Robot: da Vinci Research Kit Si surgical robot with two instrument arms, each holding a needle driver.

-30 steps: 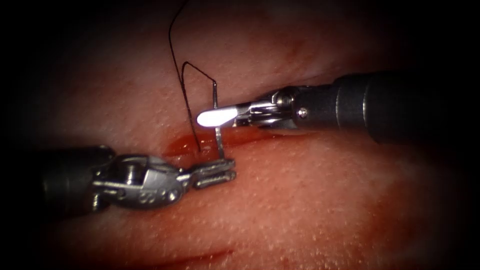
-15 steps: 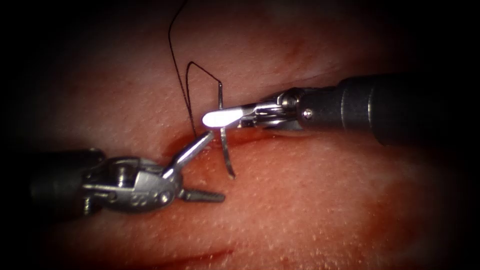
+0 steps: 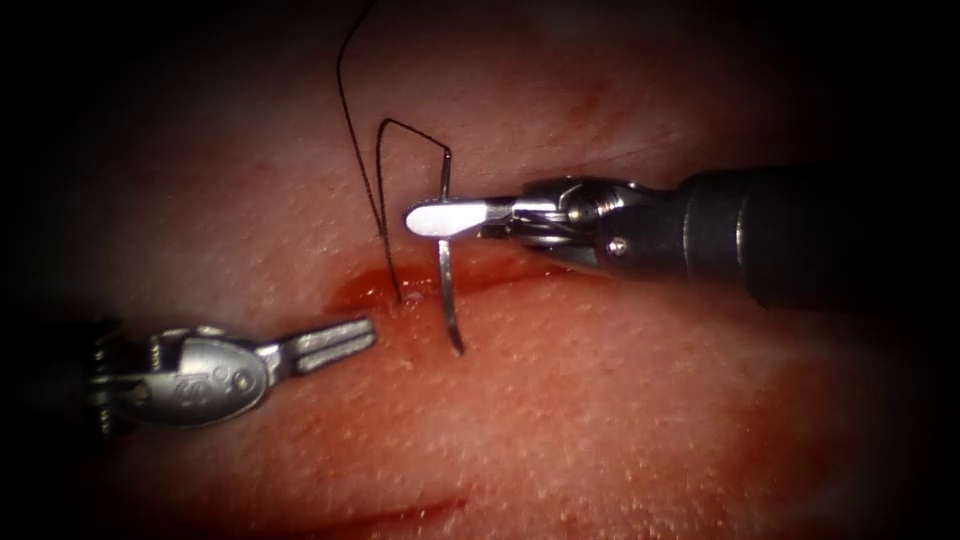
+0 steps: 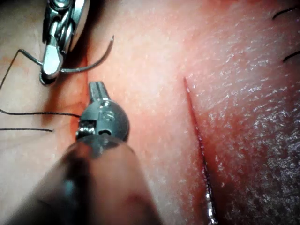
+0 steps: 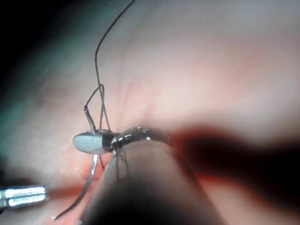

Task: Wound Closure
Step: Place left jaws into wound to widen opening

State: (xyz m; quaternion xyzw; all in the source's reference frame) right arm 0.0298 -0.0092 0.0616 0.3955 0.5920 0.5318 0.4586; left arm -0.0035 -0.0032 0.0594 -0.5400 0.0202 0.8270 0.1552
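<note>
Tissue (image 3: pixel 600 400), the pink pork belly, lies beneath both tools, its cut (image 3: pixel 470 275) running directly under the right hand (image 3: pixel 432 218), with red fluid (image 3: pixel 355 295) pooled in the cut just beyond the left hand's tip. A second, thinner cut (image 4: pixel 197 140) lies off to one side of the left hand in its wrist view. The right hand is clenched on the needle (image 3: pixel 447 290) near its thread end; the needle hangs below that hand, free of the tissue, its point over the near side of the cut. The left hand (image 3: pixel 335 340) is closed on nothing, just left of the needle's point and apart from it. Thread (image 3: pixel 365 170) runs from the needle's upper end above the right hand, bends, drops into the tissue beside the fluid, and a second strand rises away.
</note>
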